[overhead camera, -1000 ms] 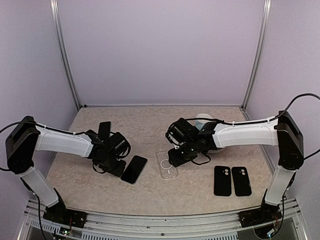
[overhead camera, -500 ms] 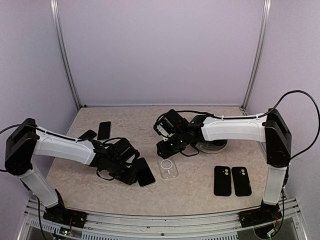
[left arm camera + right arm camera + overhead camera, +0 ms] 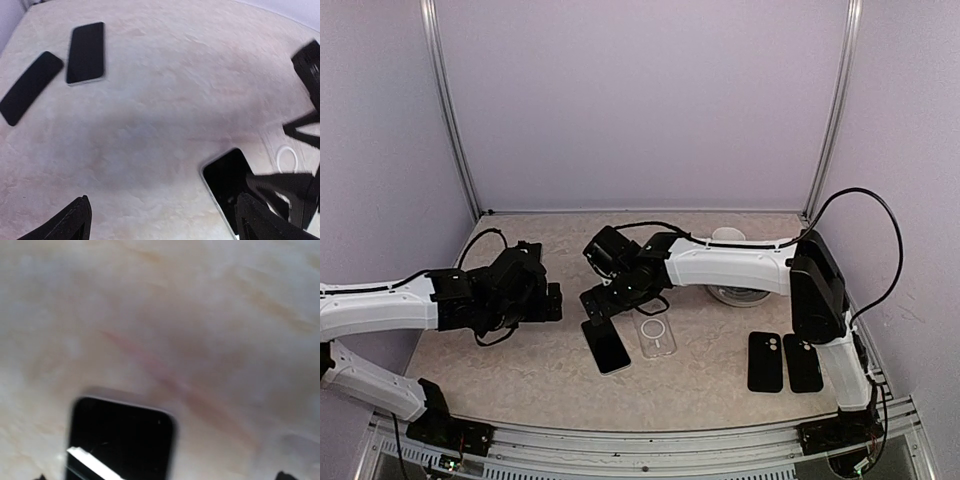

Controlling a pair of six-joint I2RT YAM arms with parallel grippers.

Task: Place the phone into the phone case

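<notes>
top: phone (image 3: 607,347) lies flat just left of case (image 3: 657,335), not yet in, likely staged for insertion; my right gripper (image 3: 595,308) hovers at its far end | left wrist: my left gripper (image 3: 162,212) gapes, empty | right wrist: blurred; jaws wide, phone below, ungripped

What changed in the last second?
Phone slid right, now lying beside the clear case, not in it. Left hand pulled back left, off the phone; right hand swung left over the case to the phone's far end. Both now open. Clear case stayed put.
</notes>
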